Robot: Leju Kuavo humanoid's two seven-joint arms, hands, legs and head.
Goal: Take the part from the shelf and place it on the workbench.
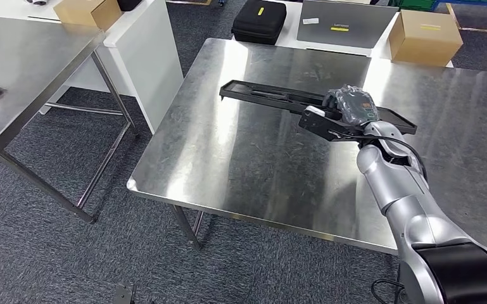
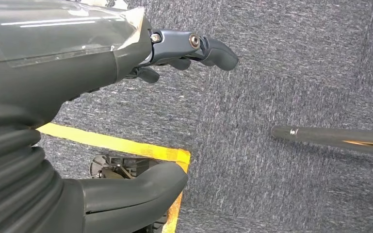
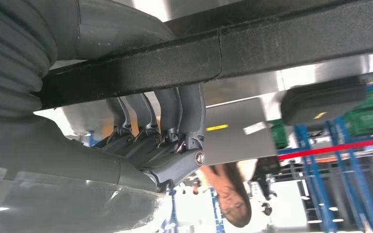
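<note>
Head view: R arm comes in from the near right corner of the surface (image 1: 228, 164), and the right hand (image 1: 348, 107) grips the part (image 1: 259, 96), a long black tray-like piece, near its right end. Part is held up in the air over the surface's far-middle. Holding one end lets the long side stretch out to the left, prob. so it can be laid flat once the height is right. Right wrist view: fingers (image 3: 174, 116) wrapped around the part's edge, thumb on the other side, firm hold. Left hand (image 2: 126, 58) hangs over carpet beside a yellow floor line, fingers loosely curled, holding nothing.

Surface is bare brushed steel w/ glare. Beyond its far edge: black case (image 1: 259, 21), grey laptop (image 1: 347, 22), cardboard box (image 1: 425, 37) on a white table. Second steel table at left.
</note>
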